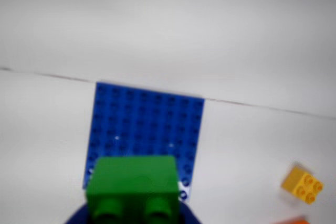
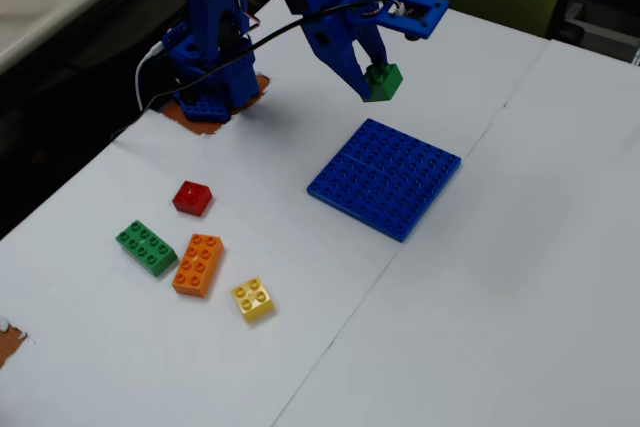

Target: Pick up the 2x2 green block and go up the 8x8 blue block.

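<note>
With the pick-up done, the blue arm's gripper hangs in the air clamped on the 2x2 green block, while the 8x8 blue block lies flat below and just ahead of it, so only the placing remains.

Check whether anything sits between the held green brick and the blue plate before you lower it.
Nothing visible does. The gripper holds the 2x2 green block in the air beside the blue plate, whose studded top is bare. The red, long green, orange and yellow bricks lie well off to the left.
</note>
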